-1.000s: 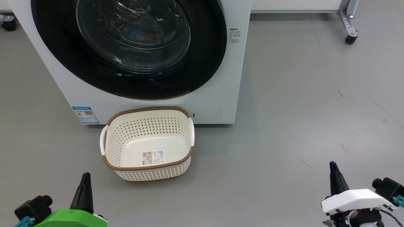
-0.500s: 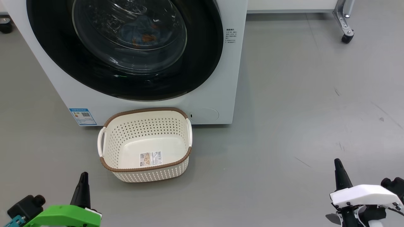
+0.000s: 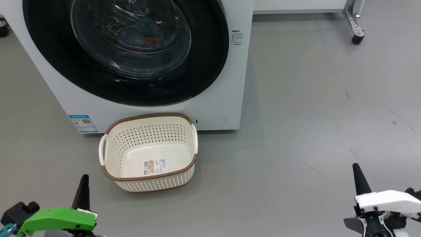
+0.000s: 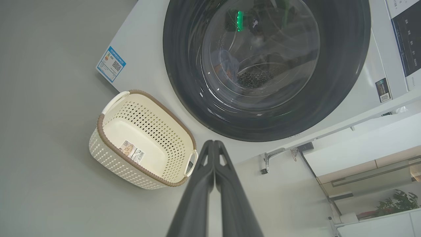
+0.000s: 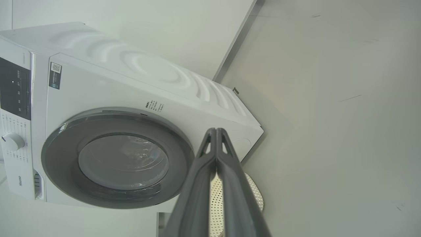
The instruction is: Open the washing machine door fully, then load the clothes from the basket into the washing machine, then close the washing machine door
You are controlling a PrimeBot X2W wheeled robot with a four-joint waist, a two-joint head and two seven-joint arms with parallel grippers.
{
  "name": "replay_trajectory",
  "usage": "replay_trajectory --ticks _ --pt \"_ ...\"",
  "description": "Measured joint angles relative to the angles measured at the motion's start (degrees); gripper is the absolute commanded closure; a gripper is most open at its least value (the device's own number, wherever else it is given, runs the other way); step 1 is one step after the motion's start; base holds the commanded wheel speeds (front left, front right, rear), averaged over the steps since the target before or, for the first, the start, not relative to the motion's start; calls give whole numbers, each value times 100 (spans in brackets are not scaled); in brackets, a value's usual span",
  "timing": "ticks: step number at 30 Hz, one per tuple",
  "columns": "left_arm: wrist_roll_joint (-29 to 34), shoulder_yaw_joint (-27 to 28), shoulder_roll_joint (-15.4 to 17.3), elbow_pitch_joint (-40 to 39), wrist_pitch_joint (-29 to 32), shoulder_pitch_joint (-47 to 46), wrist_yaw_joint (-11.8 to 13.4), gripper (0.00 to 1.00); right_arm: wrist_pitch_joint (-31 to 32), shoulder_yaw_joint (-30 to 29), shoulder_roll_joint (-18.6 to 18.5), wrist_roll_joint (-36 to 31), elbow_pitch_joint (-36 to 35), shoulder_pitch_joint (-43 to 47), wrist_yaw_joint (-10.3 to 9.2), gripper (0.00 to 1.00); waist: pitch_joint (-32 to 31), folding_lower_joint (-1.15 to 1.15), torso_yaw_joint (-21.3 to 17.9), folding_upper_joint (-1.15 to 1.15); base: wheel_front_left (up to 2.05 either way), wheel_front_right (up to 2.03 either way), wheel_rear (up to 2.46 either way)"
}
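Observation:
The white washing machine [image 3: 217,102] stands ahead with its glossy black door [image 3: 207,65] shut flat against the front. Through the glass I see light blue clothes [image 3: 144,31] with orange marks inside the drum. The cream basket [image 3: 149,181] sits on the floor against the machine's base, with just a label on its bottom. My left gripper [image 3: 84,179] is shut at the lower left, short of the basket. At the lower right my right gripper [image 3: 357,169] is shut, far from the machine. The left wrist view shows the left gripper [image 4: 213,143] shut, the basket [image 4: 115,154] and the door [image 4: 338,82]. In the right wrist view the right gripper [image 5: 216,131] is shut before the door [image 5: 59,158].
A blue sticker [image 3: 82,123] and a round hatch [image 3: 210,120] mark the machine's lower front. A metal leg on a caster [image 3: 355,38] stands at the far right. Grey floor [image 3: 312,115] spreads wide to the right of the machine.
The whole head picture has slid a little to the left, so the camera moved. Both grippers stay shut and sit slightly higher and farther apart in the view.

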Motion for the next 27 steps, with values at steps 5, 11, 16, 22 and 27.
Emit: replay_trajectory --ticks 5,11,16,22,27 --pt "-383 23 -15 26 78 -27 0 100 97 -58 -1 367 -21 -64 0 100 -4 0 -24 0 0 0 0" --pt "-853 52 -41 87 191 -120 0 100 207 -147 -2 815 -51 -80 1 100 -7 0 -53 0 0 0 0" --pt "-1260 94 -43 134 288 -148 0 100 326 -212 -3 1182 -71 -88 1 100 -11 0 -77 0 0 0 0" --pt "-1724 164 -53 165 365 -225 0 100 452 -283 -4 1619 -87 -142 2 100 -14 0 -106 0 0 0 0" --pt "-2104 191 -57 180 456 -286 0 100 554 -361 -8 1986 -113 -196 15 100 -17 0 -130 0 0 0 0"
